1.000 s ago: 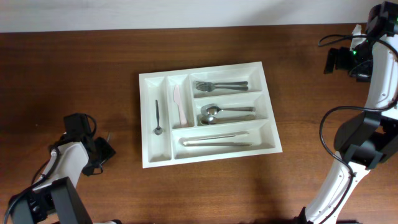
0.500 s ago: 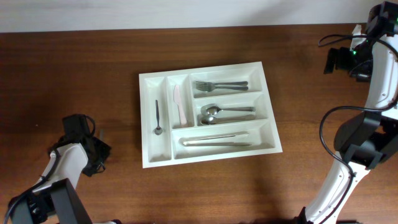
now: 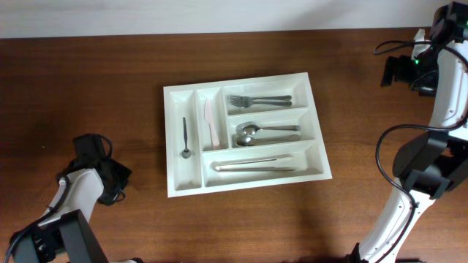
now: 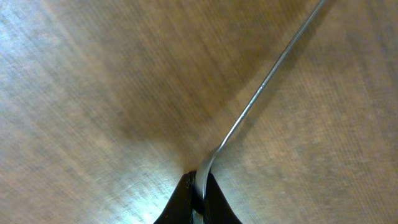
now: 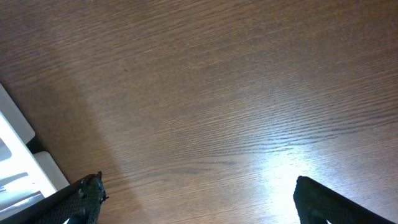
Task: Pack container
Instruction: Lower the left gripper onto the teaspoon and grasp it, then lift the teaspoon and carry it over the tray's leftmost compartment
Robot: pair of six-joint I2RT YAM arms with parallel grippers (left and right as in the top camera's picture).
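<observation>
At the overhead's lower left, the left gripper (image 4: 198,186) has its jaws clamped on a thin utensil (image 4: 261,87). At upper right, the right gripper's (image 5: 199,191) jaws are spread wide. The tray (image 3: 245,79) sits mid-surface (image 3: 88,88).

Middle of counter (image 3: 88,88): container (image 3: 187,175) lies here.
Left: bare wood between left hand (image 3: 121,175) and container; thin utensil (image 4: 267,74) juts from that hand.
Right edge: right arm (image 3: 439,88) stands.

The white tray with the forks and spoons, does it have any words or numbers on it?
None: no words, numbers or signs can be read on the container, its cutlery, the table or the thin metal piece in the left gripper.
</observation>
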